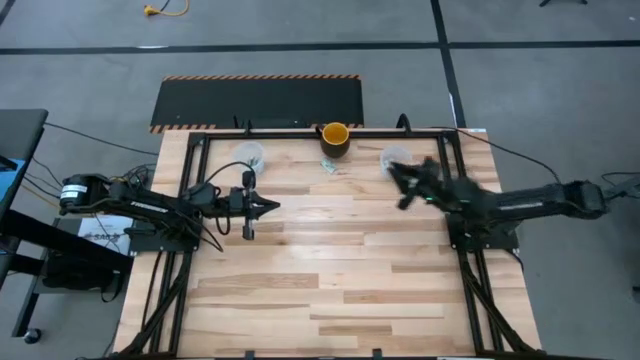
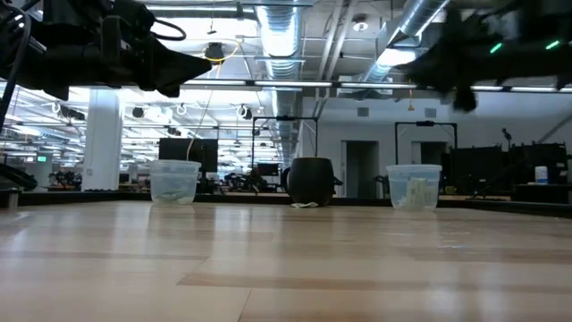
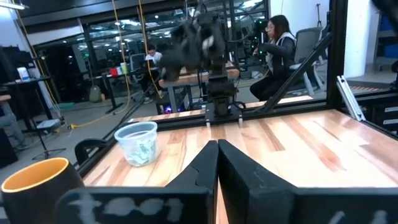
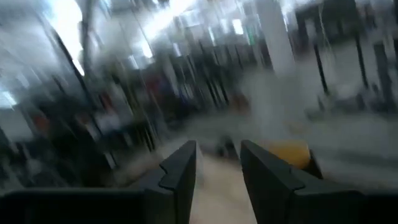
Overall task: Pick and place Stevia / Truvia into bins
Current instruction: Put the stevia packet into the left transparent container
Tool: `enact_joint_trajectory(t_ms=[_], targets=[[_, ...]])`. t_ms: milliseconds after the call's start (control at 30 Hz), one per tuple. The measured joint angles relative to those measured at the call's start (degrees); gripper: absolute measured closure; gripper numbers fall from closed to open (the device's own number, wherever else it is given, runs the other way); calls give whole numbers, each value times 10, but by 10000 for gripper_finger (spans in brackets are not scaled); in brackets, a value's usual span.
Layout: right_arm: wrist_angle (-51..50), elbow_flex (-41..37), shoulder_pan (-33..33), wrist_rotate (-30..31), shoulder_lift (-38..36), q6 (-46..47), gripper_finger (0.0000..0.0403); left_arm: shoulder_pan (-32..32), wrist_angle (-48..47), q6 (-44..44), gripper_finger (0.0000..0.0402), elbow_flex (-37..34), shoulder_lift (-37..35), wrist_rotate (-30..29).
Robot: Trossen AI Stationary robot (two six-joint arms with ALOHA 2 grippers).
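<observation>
Pale green-white sachets (image 1: 331,167) beside yellow cup (image 1: 335,135); more inside clear bin (image 2: 414,187).

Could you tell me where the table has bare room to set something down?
Free: the whole near half of the table, below both arms. Crowded: the far edge, where two clear cups, the yellow cup and loose sachets sit.

I see a yellow-orange cup (image 1: 335,138) at the far edge of the wooden bench (image 1: 330,270); a black mat (image 1: 258,101) lies on the floor beyond that cup.
</observation>
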Motion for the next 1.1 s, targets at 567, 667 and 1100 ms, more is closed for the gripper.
enact_joint_trajectory(t_ms=[567,667,1100], targets=[[319,185,-17,79,692,123,282,0,1,33,401,0,0,-9],[291,243,-10,96,739,121,282,0,-4,41,401,0,0,-9],[-110,438,-17,149,741,132,282,0,-11,35,401,0,0,-8]])
